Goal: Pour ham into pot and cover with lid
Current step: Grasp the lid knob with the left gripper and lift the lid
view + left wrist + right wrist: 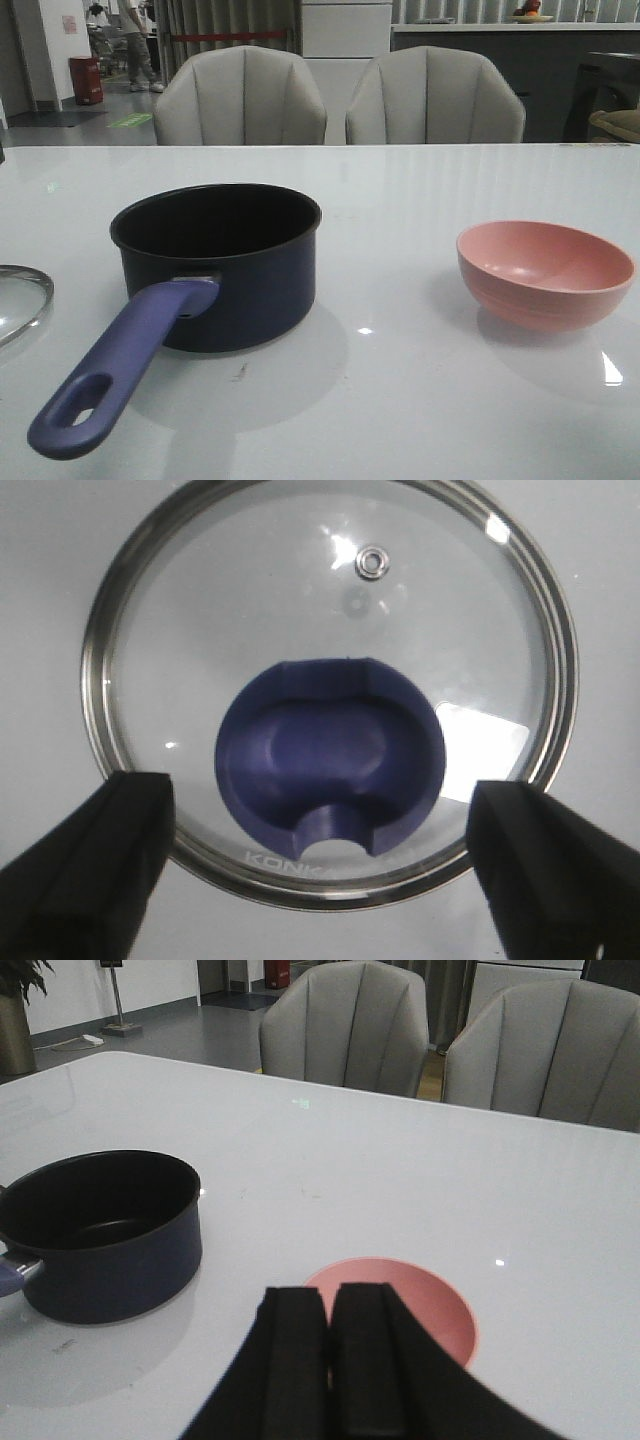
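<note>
On the table's right side sits the pink bowl [545, 273]; spread your right fingers [335, 1360], now pressed together, before taking its rim. Left fingers [90, 860] hang spread above the lid [330, 695]; pot [218, 262] stands centre-left.

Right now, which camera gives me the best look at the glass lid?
The left wrist view: the lid fills the frame from above, showing its steel rim, blue knob and KONKA lettering, with the left gripper open over it. The front view catches only a rim sliver at the table's left edge. The right wrist view misses it.
</note>
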